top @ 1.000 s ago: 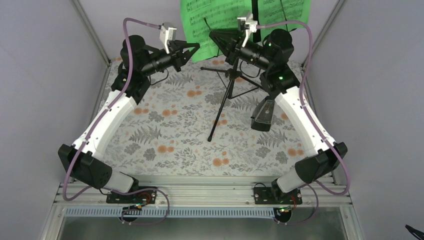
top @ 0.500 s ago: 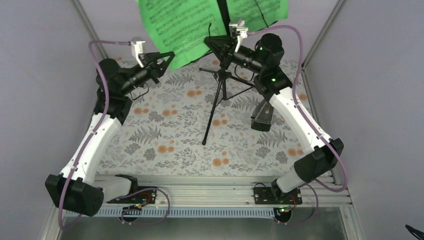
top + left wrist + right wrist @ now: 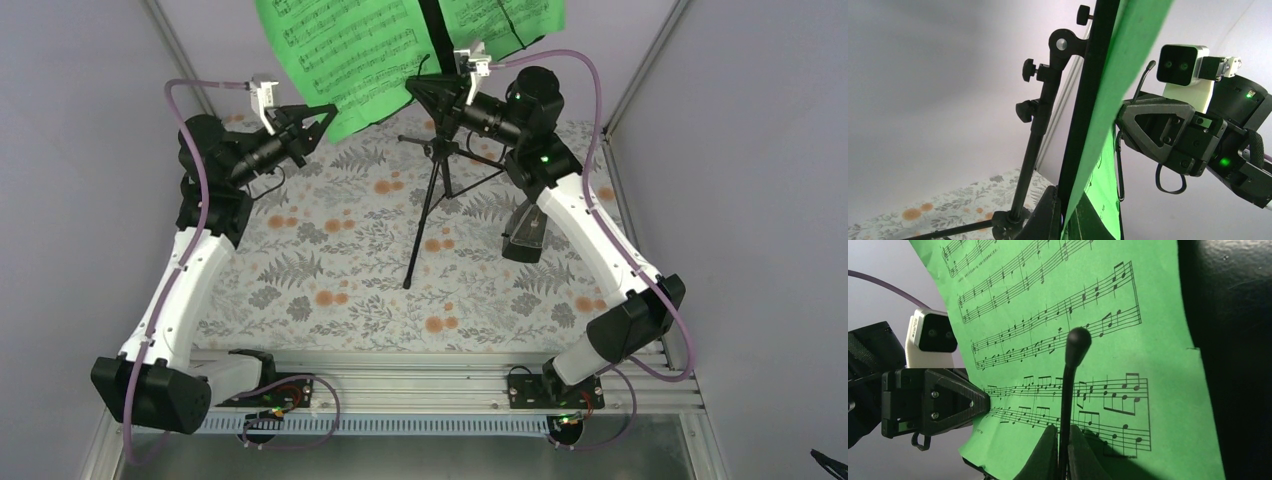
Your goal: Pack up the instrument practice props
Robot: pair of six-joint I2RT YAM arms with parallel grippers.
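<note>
I see my left gripper [image 3: 1065, 220] clenched on the green sheet's [image 3: 340, 50] lower edge, my right gripper [image 3: 1064, 450] clamping the stand's [image 3: 1087, 100] wire arm [image 3: 1067, 390]. Sheet seems swung further left; open table [image 3: 330, 260] beneath.

The only print I can make out from here is on the green sheet [image 3: 1108, 310]: black music notation. Several staves run across the page, with beamed notes, stems and bar lines, and curved slurs arch over some groups near the top. In the right wrist view a short line of small lettering sits under the lowest stave by the sheet's left corner. Another sits under the top-left stave. Both are too small to read. Seen from above, the second sheet [image 3: 505, 18] carries the same kind of staves, too fine to follow.
</note>
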